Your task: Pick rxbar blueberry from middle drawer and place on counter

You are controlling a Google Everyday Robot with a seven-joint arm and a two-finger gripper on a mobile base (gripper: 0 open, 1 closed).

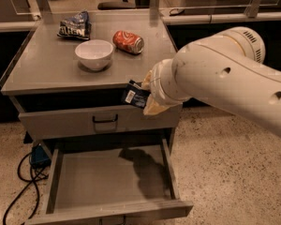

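My gripper (pixel 143 96) is at the end of the big white arm, in front of the counter's front edge and above the open middle drawer (pixel 107 182). It is shut on the rxbar blueberry (pixel 134 96), a small dark wrapper with a white label patch, held level with the counter's lip. The drawer's grey floor is bare, with the arm's shadow on it. The counter (pixel 47 69) is the grey metal top of the cabinet.
On the counter stand a white bowl (pixel 94 54), a red soda can (pixel 129 41) on its side and a blue-and-white chip bag (pixel 75 26). A closed drawer front with a black handle (pixel 105 121) sits above the open drawer. Cables (pixel 18 182) lie on the floor at left.
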